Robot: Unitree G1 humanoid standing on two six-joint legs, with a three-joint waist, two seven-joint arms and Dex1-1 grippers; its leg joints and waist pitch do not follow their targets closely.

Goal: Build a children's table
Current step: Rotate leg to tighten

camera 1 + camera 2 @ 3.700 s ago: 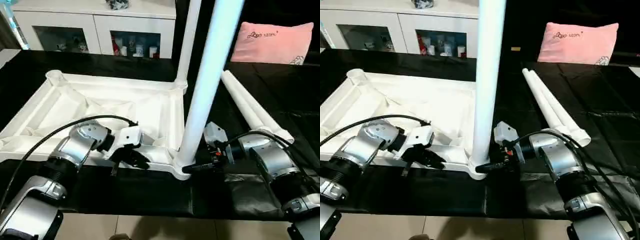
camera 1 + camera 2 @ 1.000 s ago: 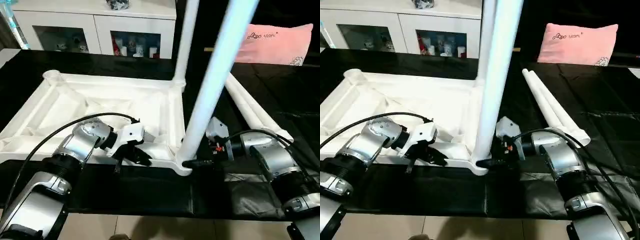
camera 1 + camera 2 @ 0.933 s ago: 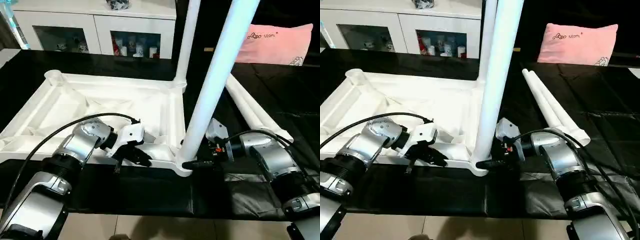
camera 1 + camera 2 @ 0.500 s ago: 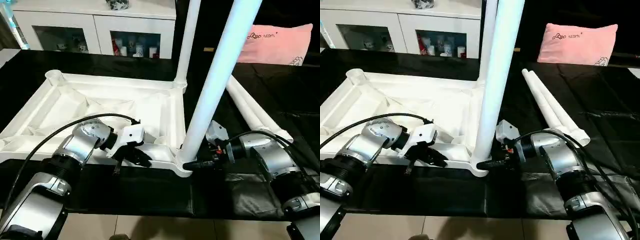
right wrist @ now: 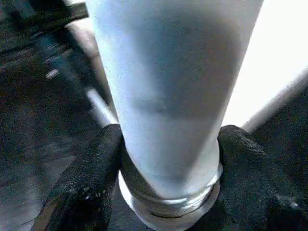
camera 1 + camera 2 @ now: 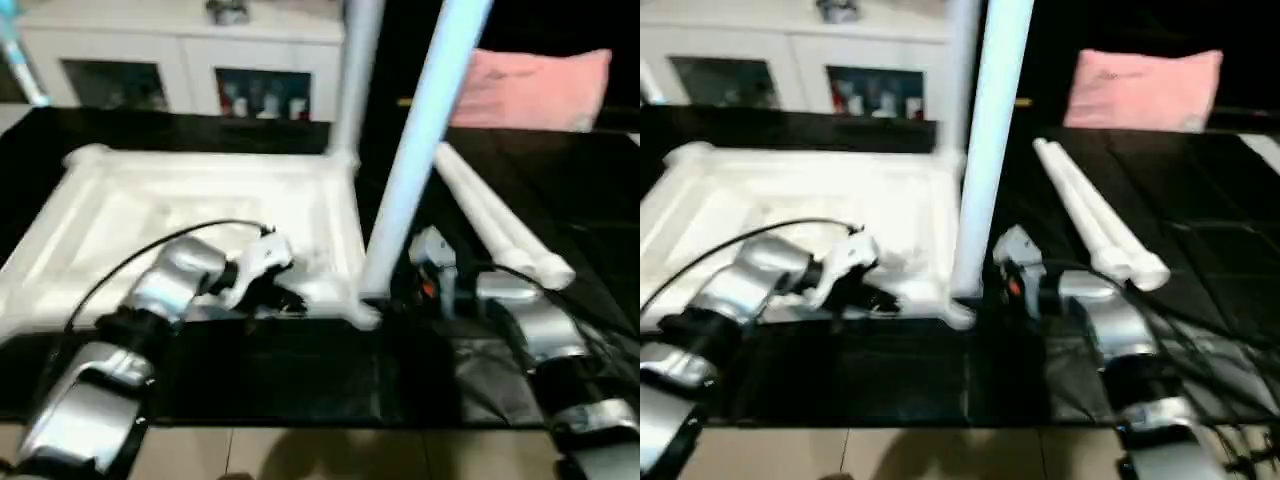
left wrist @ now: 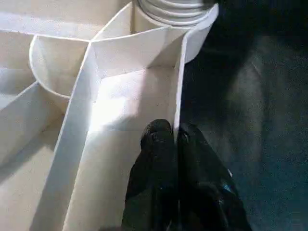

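The white tabletop (image 6: 190, 215) lies upside down on the black cloth, ribs up. One white leg (image 6: 350, 80) stands in its far right corner socket. A second leg (image 6: 415, 150) stands in the near right socket, leaning slightly right. My right gripper (image 6: 388, 298) is shut on the base of this near leg (image 5: 168, 96), one finger (image 5: 91, 178) on each side. My left gripper (image 7: 168, 137) is shut on the tabletop's near rim (image 7: 180, 91), a short way left of that socket. Two loose legs (image 6: 490, 215) lie side by side to the right.
A pink pillow (image 6: 530, 85) lies at the back right of the black-covered surface. A white glass-door cabinet (image 6: 180, 60) stands behind it. The surface's front edge (image 6: 300, 425) runs just below my forearms, with floor beyond.
The head camera has shifted, so the whole scene sits slightly differently. Both grippers keep their holds, left on the rim and right on the near leg's base.
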